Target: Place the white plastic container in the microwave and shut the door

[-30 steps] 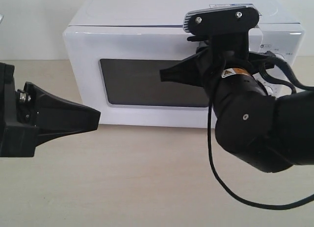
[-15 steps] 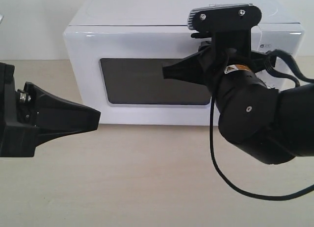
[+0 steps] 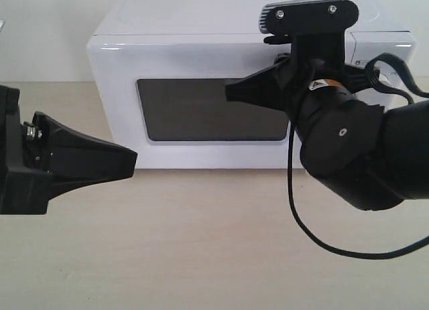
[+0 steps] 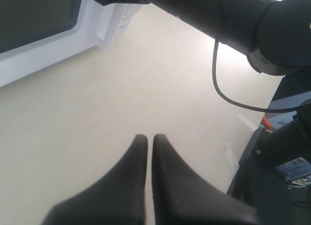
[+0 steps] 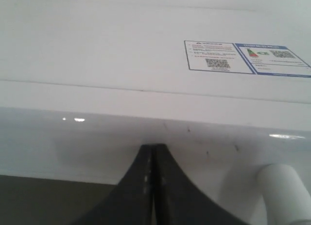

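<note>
The white microwave [image 3: 167,29] stands at the back of the table with its door [image 3: 120,75] shut, dark window [image 3: 188,112] facing me. The white plastic container is out of view. My right gripper [image 3: 229,92] is shut with nothing in it, its tips up against the door above the window, as the right wrist view shows [image 5: 153,147]. The white bar handle [image 5: 285,188] shows beside those tips. My left gripper [image 3: 133,159] is shut and empty, hovering high over the table at the left, off the microwave's front left corner [image 4: 148,137].
The beige tabletop [image 3: 201,243] spreads in front of the microwave. A black cable [image 3: 301,223] loops down from the right arm over the table. Stickers [image 5: 243,57] lie on the microwave's top. Dark equipment [image 4: 286,166] stands past the table edge.
The right arm has lifted slightly and shifted right, its shut tips staying at the door's front. The left gripper has not moved.
</note>
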`<state>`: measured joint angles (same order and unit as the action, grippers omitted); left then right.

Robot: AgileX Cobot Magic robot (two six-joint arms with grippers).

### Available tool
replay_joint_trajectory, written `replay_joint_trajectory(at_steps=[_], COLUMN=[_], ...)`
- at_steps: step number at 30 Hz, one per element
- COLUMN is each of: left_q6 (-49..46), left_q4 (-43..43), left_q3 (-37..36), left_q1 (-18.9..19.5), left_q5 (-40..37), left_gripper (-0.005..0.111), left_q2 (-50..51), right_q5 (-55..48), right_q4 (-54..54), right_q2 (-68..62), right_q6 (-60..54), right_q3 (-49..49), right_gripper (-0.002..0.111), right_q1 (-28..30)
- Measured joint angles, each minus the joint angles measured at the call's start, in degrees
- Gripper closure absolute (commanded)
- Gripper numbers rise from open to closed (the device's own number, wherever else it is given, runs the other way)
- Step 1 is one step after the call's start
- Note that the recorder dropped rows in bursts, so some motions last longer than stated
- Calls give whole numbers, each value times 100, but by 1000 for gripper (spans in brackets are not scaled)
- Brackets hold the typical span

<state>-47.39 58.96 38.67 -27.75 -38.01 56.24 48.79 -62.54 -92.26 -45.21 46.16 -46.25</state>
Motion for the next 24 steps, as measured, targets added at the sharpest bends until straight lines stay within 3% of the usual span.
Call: replay_joint_trajectory(at_steps=[14, 24], left_q6=[-128, -214], left_q4=[0, 190], left_q3=[0, 0], left_q1=[0, 0], left_q5=[10, -282], left_gripper=[102, 102], left_q2=[0, -11], right_q5=[-776, -2043], right_q4=[-1452, -3369], right_q2=[1125, 2175], right_q6=[-1170, -3396], right_q3=[22, 21], right_gripper=[108, 108], right_q1=[59, 59])
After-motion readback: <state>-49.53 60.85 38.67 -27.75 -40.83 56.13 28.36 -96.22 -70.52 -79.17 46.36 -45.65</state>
